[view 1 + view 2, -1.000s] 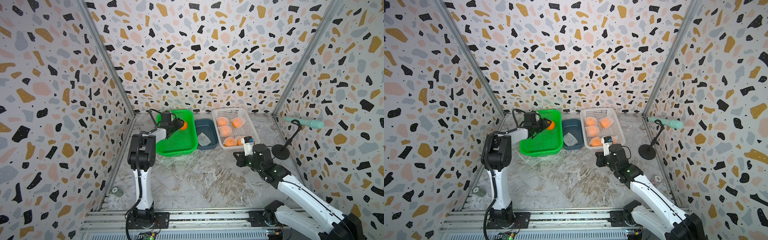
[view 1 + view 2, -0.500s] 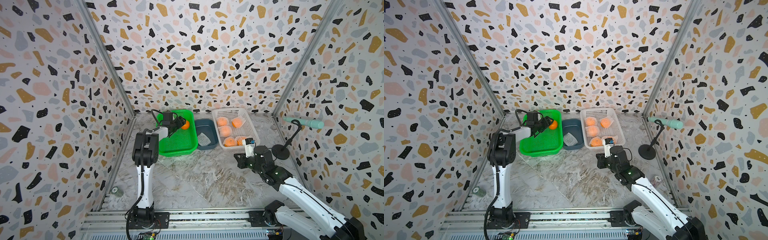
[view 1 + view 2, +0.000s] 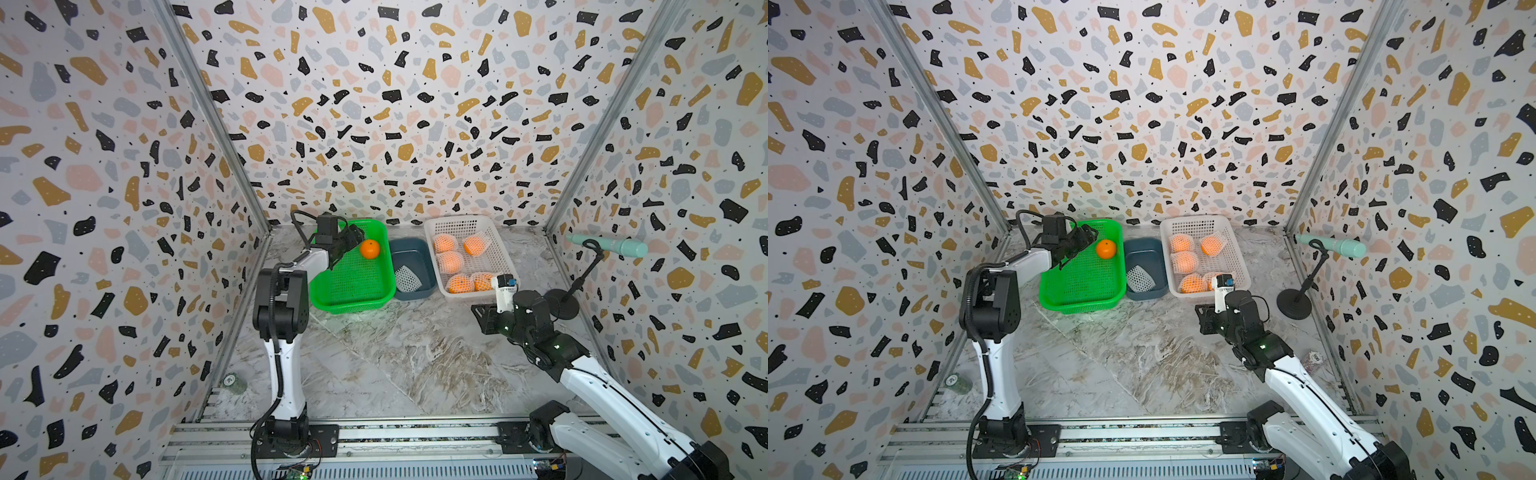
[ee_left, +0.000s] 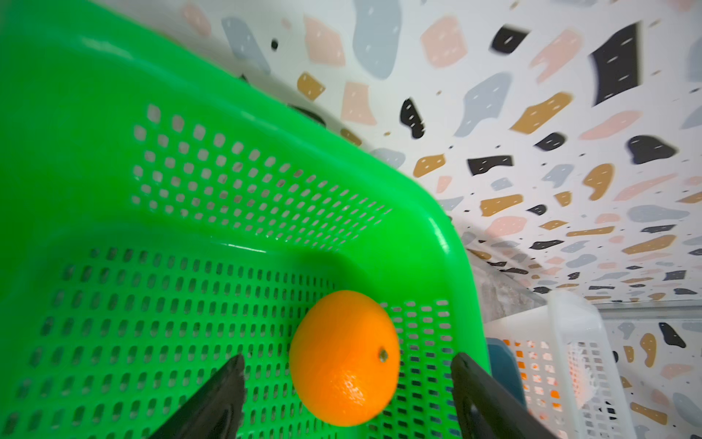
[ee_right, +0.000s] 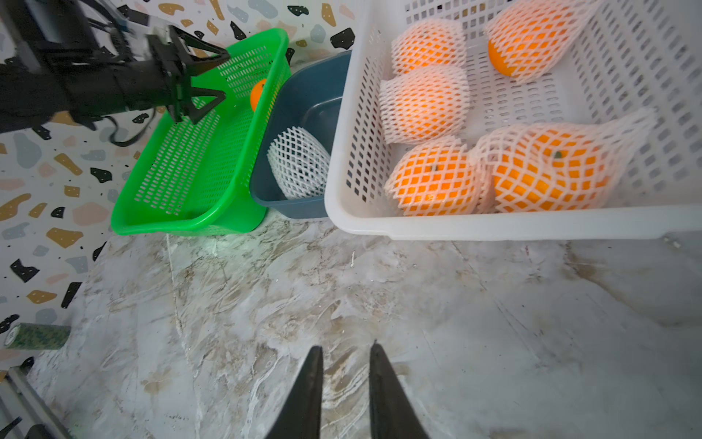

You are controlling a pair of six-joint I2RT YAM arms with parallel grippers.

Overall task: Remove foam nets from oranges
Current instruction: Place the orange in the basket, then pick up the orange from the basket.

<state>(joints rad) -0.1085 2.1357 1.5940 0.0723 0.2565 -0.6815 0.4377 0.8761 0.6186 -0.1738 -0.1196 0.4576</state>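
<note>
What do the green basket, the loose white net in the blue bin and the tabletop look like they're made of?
Green basket: likely moulded plastic, glossy; shiny rim, punched slots.
Loose net in the blue bin: probably soft foam, matte; puffy white diamond lattice.
Tabletop: marble-look, grey-brown veins; stone or print, cannot tell.

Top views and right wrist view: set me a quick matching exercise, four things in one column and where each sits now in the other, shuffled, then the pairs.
Things
1. bare bright orange fruit
2. empty white foam net
3. five net-wrapped oranges
4. right gripper

Places
A. in the white perforated plastic basket
B. above the bare marble tabletop, holding nothing
C. in the green perforated plastic basket
D. in the dark blue-grey plastic bin

Pairs: 1-C, 2-D, 3-A, 4-B
</note>
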